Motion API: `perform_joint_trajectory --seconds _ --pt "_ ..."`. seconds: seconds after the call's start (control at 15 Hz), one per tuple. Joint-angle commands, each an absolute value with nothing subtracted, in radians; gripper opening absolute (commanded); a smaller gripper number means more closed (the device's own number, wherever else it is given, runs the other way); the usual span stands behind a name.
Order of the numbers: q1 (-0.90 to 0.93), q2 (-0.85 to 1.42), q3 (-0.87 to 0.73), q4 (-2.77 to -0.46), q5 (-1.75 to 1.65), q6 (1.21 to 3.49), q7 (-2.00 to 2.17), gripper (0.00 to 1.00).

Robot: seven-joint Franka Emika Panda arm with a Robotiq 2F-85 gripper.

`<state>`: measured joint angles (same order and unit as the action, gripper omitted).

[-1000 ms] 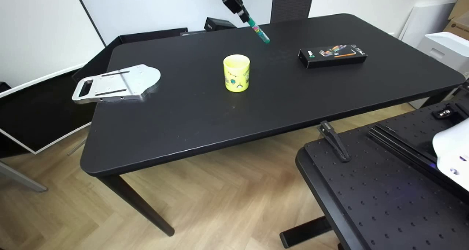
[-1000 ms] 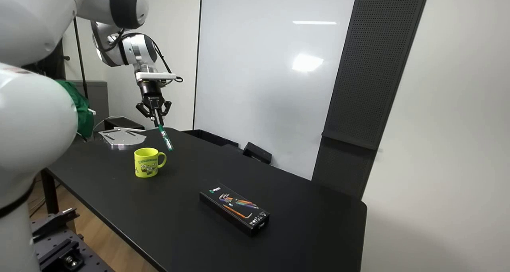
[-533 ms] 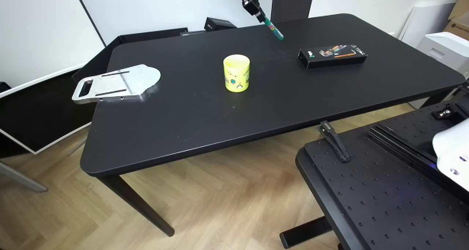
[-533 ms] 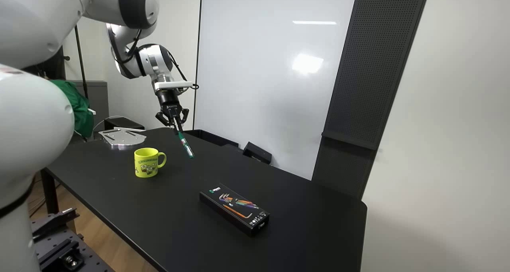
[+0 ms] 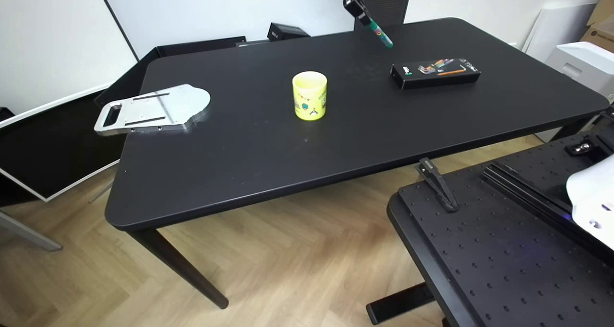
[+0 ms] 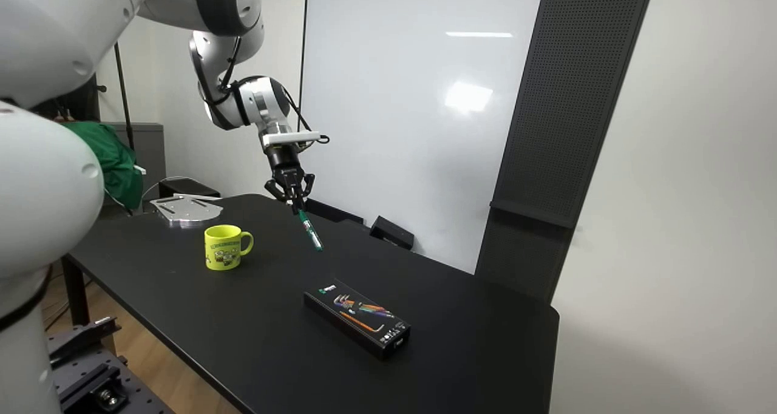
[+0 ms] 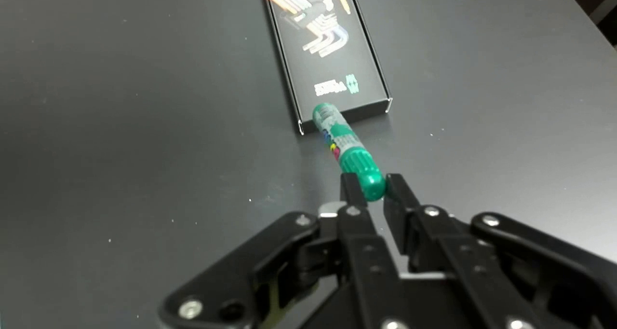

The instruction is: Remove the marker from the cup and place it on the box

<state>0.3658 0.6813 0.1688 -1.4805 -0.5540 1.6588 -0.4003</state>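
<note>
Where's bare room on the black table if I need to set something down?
Bare table shows between the silver plate and the yellow-green cup, and between cup and black box. It's tightest near the box's logo end, where the gripper hangs, holding the marker.

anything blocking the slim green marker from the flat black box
Nothing visible stands between the marker, held in the black two-fingered gripper, and the box; the round yellow-green cup stands off to the side.

White arm (image 6: 176,2), black cable (image 6: 230,68); black hand (image 7: 372,189), silver screws (image 7: 191,309).
</note>
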Motion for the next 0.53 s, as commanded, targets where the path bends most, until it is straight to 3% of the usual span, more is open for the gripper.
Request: perform_joint_trajectory --seconds 0.0,0.47 --pt "0.323 0.607 0.149 -1.595 -0.588 1.713 -0.373 0.04" --pt "0.241 0.576 0.121 -1.694 -0.602 1.796 -0.350 0.04"
